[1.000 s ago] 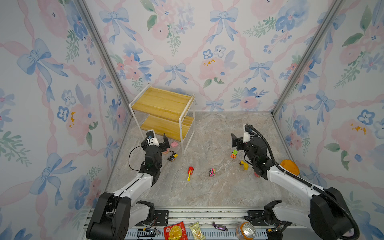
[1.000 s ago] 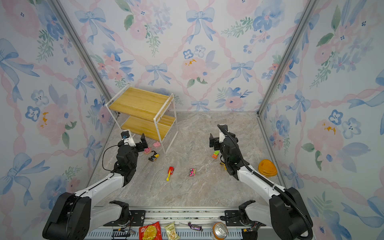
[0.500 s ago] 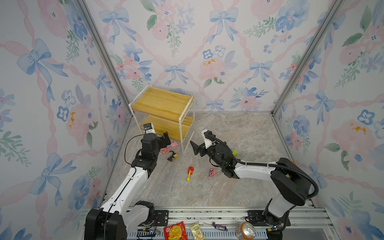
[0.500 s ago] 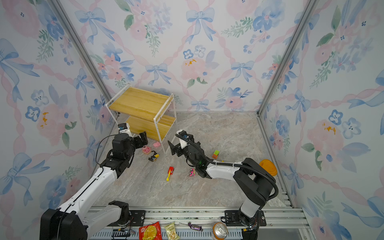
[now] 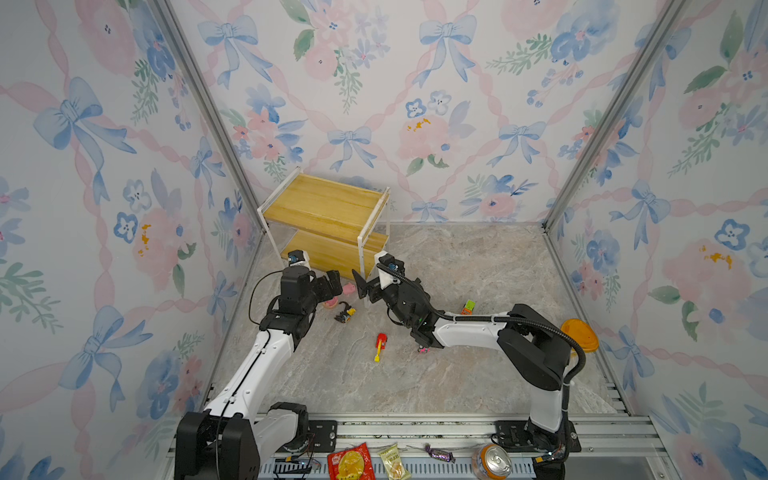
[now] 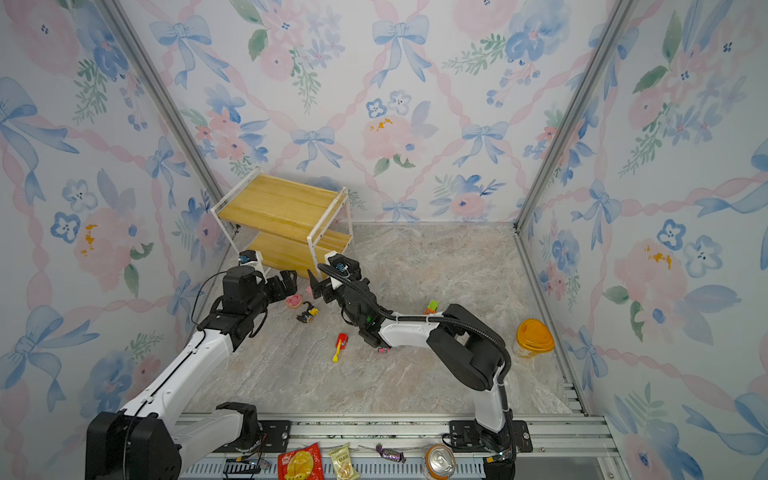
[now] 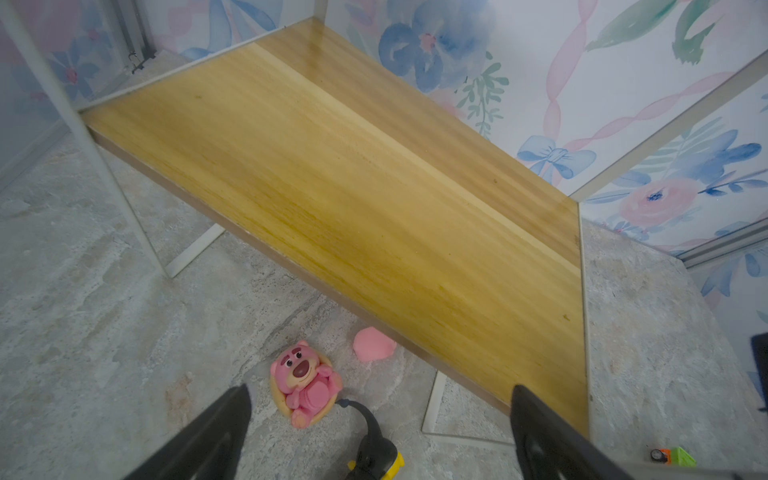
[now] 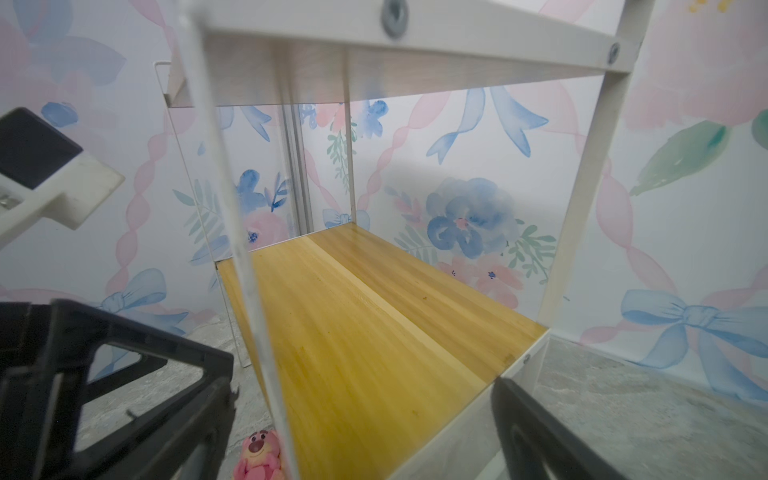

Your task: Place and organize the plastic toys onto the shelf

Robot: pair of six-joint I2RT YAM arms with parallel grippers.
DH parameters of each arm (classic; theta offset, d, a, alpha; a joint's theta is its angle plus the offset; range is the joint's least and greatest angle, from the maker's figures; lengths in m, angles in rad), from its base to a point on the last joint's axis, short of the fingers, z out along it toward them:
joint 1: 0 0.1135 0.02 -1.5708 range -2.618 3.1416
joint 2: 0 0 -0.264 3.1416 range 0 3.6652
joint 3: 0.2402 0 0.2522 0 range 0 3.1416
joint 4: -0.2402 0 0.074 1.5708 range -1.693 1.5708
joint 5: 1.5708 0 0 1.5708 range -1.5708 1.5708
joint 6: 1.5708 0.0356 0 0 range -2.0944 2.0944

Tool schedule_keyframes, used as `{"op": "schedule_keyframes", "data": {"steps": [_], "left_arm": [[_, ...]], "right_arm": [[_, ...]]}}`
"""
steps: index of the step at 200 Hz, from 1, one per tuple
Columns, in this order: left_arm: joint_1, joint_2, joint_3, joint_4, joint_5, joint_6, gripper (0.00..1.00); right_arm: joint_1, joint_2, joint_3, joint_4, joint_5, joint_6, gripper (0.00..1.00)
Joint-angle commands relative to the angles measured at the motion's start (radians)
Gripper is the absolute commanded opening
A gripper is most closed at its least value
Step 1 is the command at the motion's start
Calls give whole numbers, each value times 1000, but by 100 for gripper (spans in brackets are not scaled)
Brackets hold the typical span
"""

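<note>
Pink car: lies on the bench right under the right forearm; a low sweep of that arm could knock it away.
Red car: in the open, well apart from both hands; least at risk.
Black-yellow figure: just beside the bear; a hand closing there could catch both or flick one off.
Left hand: spread, empty, above the bear; the small rounded toy may squirt out of a pinch.
Right hand: spread, empty, near the left hand and close before the shelf's front post; either could be struck.
Pig: at the lower board's edge; awkward to reach.
Shelf: both boards bare; looks light, so a bump may shove it.
</note>
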Motion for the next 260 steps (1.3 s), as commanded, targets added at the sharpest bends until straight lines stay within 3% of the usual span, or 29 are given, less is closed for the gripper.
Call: {"op": "schedule_keyframes", "data": {"steps": [1, 37, 97, 123, 214, 260], "left_arm": [[10, 9, 22, -16, 14, -13, 98], [13, 15, 14, -17, 4, -9, 98], [12, 80, 31, -17, 22, -18, 98], [2, 106, 37, -17, 30, -23, 98], [-137, 120, 30, -20, -98, 9, 98], [-231, 137, 23, -37, -181, 34, 98]], "right_arm": [[7, 49, 71, 1, 145, -46, 99], [-33, 62, 99, -5, 249, -73, 99], [-164, 45, 83, -21, 224, -80, 98], [-232, 24, 70, -41, 187, -69, 98], [-464, -17, 85, -145, 27, 0, 100], [-497, -144, 33, -233, -87, 53, 100]]}}
